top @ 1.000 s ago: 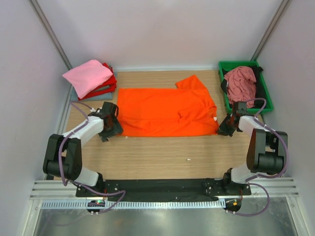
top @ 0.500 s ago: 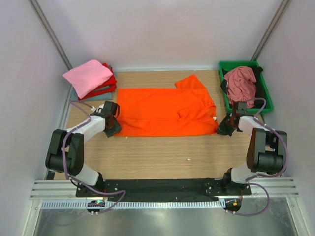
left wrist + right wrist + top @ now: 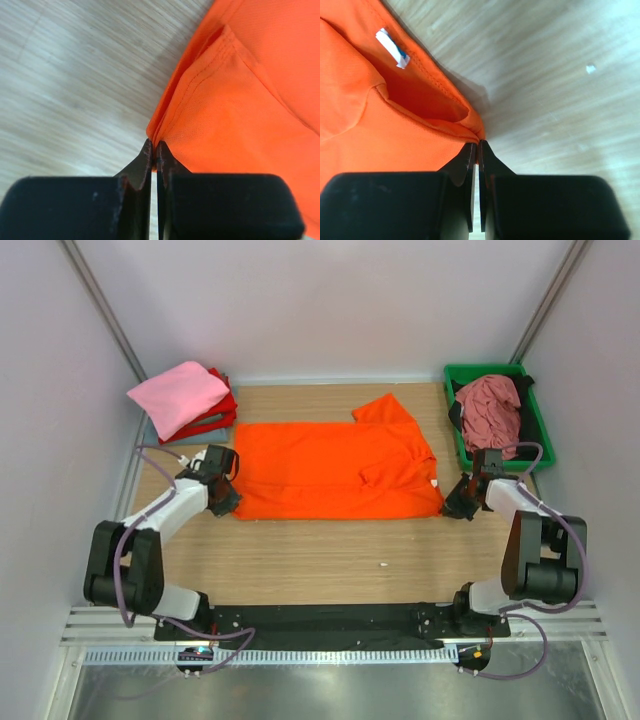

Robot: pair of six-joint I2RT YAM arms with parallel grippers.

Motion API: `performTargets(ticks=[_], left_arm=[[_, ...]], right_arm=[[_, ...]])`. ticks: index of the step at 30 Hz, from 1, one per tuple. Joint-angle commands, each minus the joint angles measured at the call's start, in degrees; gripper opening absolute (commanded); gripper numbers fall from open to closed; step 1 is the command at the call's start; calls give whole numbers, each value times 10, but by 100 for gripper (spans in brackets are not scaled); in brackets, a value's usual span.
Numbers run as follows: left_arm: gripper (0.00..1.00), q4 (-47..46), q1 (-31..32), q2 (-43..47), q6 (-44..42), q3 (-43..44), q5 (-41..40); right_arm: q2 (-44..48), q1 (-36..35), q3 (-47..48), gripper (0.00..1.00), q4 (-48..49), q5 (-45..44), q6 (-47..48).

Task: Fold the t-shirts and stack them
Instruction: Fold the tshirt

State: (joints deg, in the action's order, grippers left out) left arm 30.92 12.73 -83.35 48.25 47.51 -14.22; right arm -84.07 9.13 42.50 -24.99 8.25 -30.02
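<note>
A bright orange t-shirt (image 3: pixel 335 468) lies spread flat across the middle of the wooden table. My left gripper (image 3: pixel 230 502) is shut on its near-left corner; the left wrist view shows the hem (image 3: pixel 200 85) pinched between the fingertips (image 3: pixel 145 155). At the near-right corner my right gripper (image 3: pixel 452 506) is shut on the orange cloth (image 3: pixel 380 125), where a white label (image 3: pixel 392 47) shows inside the hem. A folded stack with a pink t-shirt (image 3: pixel 178 395) over red and grey-blue ones sits at the far left.
A green tray (image 3: pixel 535 418) at the far right holds a crumpled dusty-rose shirt (image 3: pixel 490 410) over something black. Bare wood lies in front of the orange shirt. White walls close in on both sides.
My left gripper moved in to the shirt's near-left corner and shut on it. The corner has shifted slightly outward. The right gripper kept its hold.
</note>
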Motion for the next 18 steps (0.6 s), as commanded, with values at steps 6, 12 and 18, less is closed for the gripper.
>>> performTargets(ticks=[6,12,18], left_arm=[[0,85,-3,114,16,-18,-22],[2,126,-3,170,33,-39,-8],[13,178,-3,246,49,-51,12]], right_arm=[[122,0,-21,1,-85,-29,-33],[196,0,-30,1,-138,-10,-58],[276,1,-25,6,-210,5,-57]])
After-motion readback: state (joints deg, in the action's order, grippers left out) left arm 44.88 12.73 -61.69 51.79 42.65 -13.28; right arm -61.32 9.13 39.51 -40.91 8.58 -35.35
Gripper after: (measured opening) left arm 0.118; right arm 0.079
